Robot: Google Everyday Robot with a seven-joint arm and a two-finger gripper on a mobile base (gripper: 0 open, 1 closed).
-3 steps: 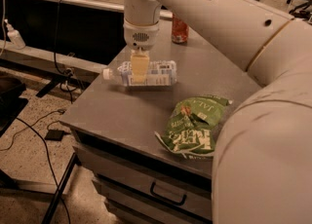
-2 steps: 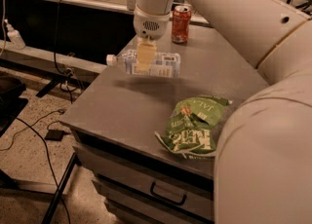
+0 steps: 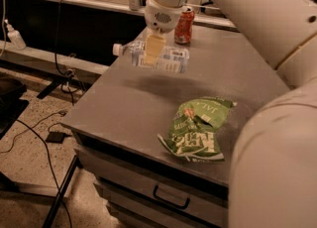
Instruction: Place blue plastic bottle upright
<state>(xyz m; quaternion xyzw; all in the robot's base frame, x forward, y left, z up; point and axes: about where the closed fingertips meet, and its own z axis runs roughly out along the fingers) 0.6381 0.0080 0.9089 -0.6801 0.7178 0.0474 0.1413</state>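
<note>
Over the far left corner of the worktop (image 3: 124, 105), the gripper (image 3: 153, 56) hangs from a thick white arm (image 3: 237, 4) that reaches in from the right. It is pinching the blue plastic bottle (image 3: 174, 59) about its middle. One pale yellowish finger (image 3: 154, 47) crosses the near side of the bottle; the other is hidden behind it.

The bottle lies on its side in the grasp, roughly level, its white cap (image 3: 117, 49) pointing out past the left edge of the worktop and its base toward the middle. Its white and blue label shows to the right of the finger. The bottle is clear of the grey surface, with a soft dark shadow spread on the worktop just beneath and in front of it.

A red soda can (image 3: 184, 25) stands upright at the far edge, just beyond the bottle's base end and apart from it. A crumpled green snack bag (image 3: 198, 129) lies flat close to the near edge, toward the right, well apart from both bottle and can; the bulky arm segment in the foreground covers the worktop's right side next to it.

Below the near edge a drawer front with a dark handle (image 3: 171, 198) faces the camera. To the left, on the speckled floor, black cables (image 3: 29, 133) trail past a small dark box.
</note>
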